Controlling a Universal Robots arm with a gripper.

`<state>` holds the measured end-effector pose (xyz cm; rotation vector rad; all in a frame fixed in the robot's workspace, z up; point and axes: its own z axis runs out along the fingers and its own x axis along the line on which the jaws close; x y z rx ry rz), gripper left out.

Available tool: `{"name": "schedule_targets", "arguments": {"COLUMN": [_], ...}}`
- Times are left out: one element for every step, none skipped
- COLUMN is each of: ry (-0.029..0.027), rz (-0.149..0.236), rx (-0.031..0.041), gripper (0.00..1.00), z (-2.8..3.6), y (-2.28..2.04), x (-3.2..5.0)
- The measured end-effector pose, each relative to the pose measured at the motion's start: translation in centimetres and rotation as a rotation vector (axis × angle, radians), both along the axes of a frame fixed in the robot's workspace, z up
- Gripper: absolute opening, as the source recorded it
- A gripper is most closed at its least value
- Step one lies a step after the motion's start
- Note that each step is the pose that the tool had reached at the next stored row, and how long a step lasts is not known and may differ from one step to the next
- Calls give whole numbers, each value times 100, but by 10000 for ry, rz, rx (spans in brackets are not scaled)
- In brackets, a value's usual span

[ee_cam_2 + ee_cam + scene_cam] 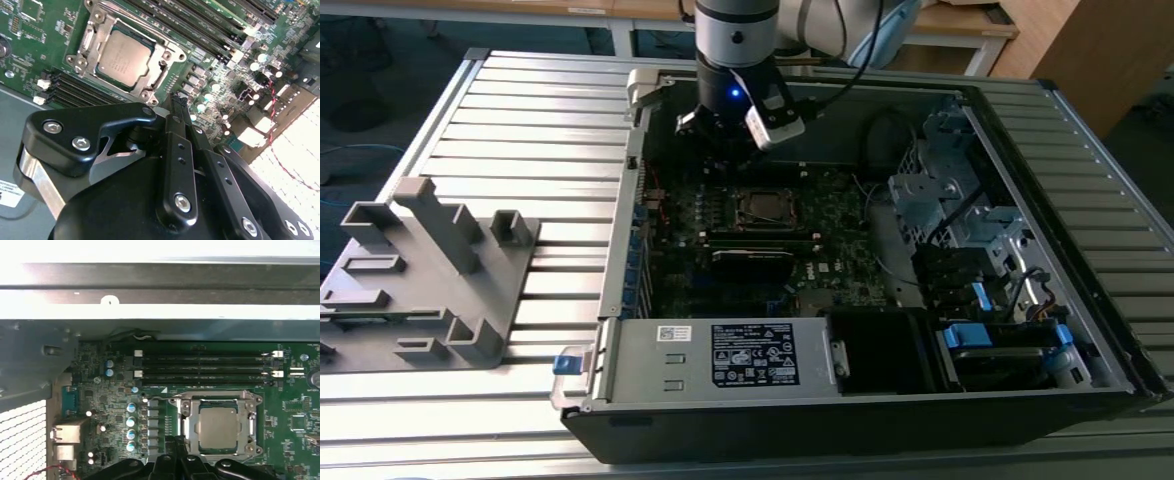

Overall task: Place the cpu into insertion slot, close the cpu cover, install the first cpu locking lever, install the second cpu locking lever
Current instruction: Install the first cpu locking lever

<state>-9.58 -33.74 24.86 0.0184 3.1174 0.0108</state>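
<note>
I am looking into the big open computer case (854, 425) lying on the metal table (534, 130). My arm hangs over the edge of the case farthest from the power supply box (720, 355). The gripper (177, 99) is just above the green motherboard (30, 35). Its two thin fingers are pressed together, and I see nothing between them.

The cpu cover (159, 60) looks laid flat on the slot, near the middle of the board and next to the long black memory slots (205, 364). The cpu (121, 56) sits inside the cover's window, flat and straight. So I think the work is at the locking levers now. The gripper tip is close to one corner of the cover, and I think it is not touching it.

To do this well, I think I should go slow. I should push only on the thin lever, not on the cpu's grey top or the little parts around the slot. The push should go down and then sideways under the hook, so the lever does not spring back up.

I cannot make out the levers well, so I cannot tell whether either one is hooked. In the first wrist view, the gripper's black body covers the near edge of the cover.
</note>
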Motion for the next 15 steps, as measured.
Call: {"name": "schedule_targets", "arguments": {"ry": [-1,-1,-2,-2,-2,0,1,0,-2,-1,-1,-2,-2,-3,-3], "rz": [-2,-2,-2,-1,-1,-1,-1,-1,-1,-1,-1,-1,-1,-1,-1], "rx": [0,2,2,2,1,-1,-1,0,2,1,2,3,3,3,3], "gripper": [11,11,11,11,11,11,11,11,11,11,11,11,11,11,11], "z": [-2,-2,-3,-3,-2,2,8,16,25,35,42,43,43,43,43], "y": [0,1,1,1,1,0,0,0,0,0,0,1,1,1,1], "x": [-16,-26,-28,-28,-28,-28,-28,-28,-28,-28,-28,-28,-28,-28,-28]}}
